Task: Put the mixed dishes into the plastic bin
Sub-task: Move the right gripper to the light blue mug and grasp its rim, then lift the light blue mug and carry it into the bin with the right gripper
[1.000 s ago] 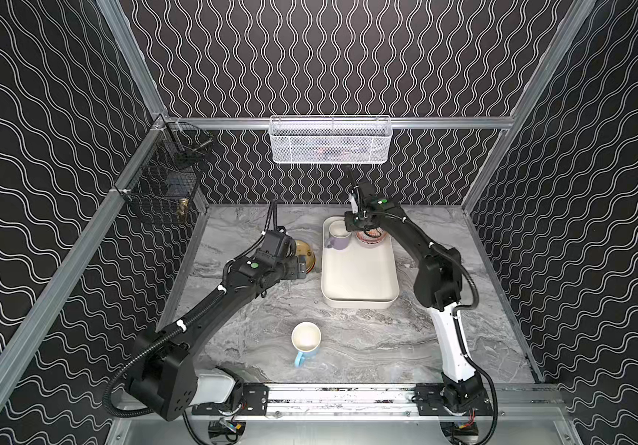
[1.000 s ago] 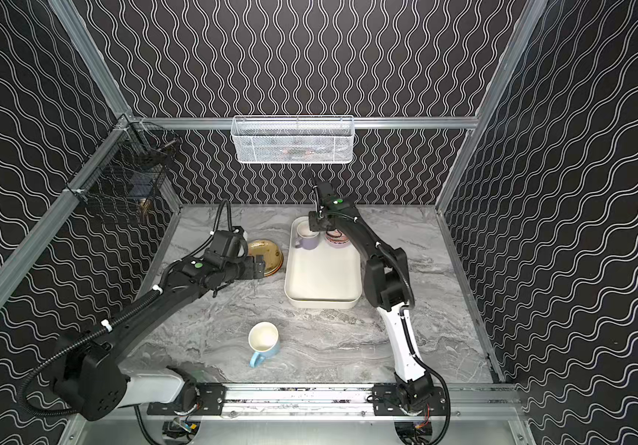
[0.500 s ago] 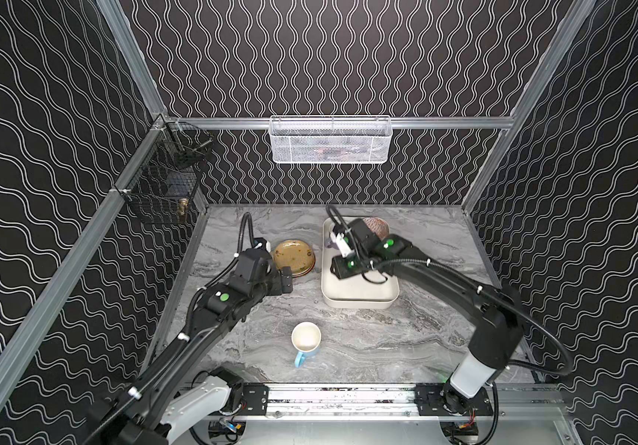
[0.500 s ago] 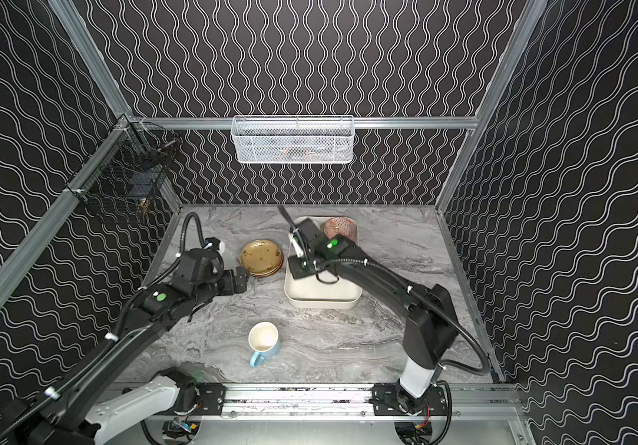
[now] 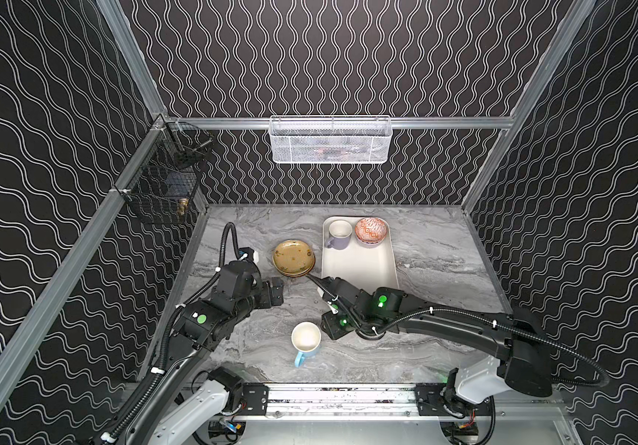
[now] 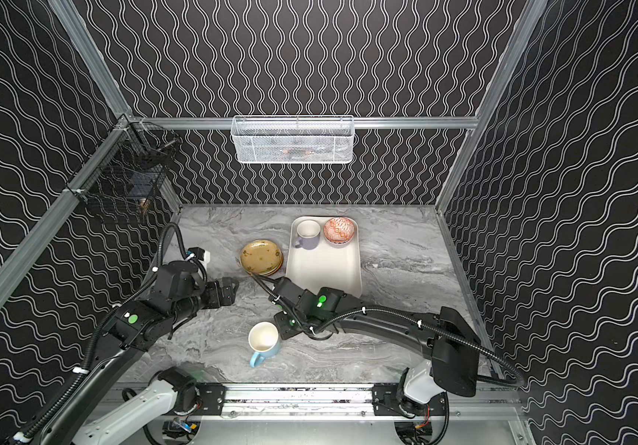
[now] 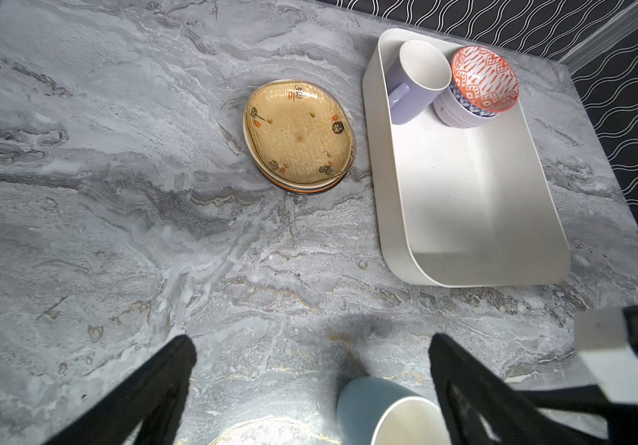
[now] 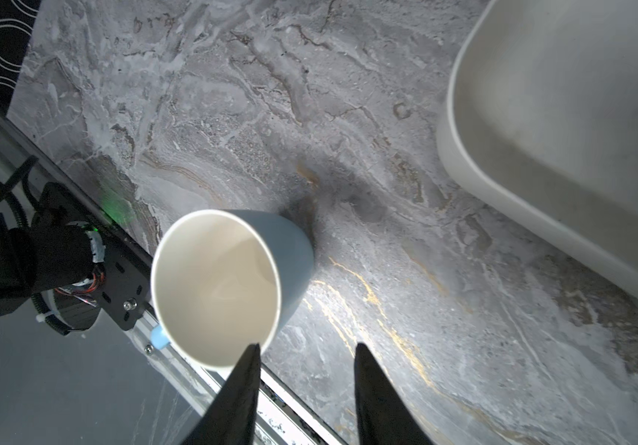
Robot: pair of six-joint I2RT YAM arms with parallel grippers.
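Plastic bin (image 5: 359, 266): lilac mug (image 5: 338, 235), patterned bowl (image 5: 370, 230) inside | light-blue mug (image 5: 305, 338) on table (image 5: 425, 250) | left gripper (image 7: 311, 339) spread wide, empty | right gripper (image 8: 307, 346) part-spread, empty, beside light-blue mug

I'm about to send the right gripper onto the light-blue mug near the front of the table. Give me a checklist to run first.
1. Light-blue ceramic mug upright on the grey marble table: ok.
2. Right gripper open and empty: ok.
3. Mug wall between its jaws: not ok; the mug sits off to one side of them.
4. Left gripper open, apart from the mug: ok.
5. Free floor in the cream-white rectangular plastic bin: ok; the lilac mug and orange-patterned bowl fill only its far end.
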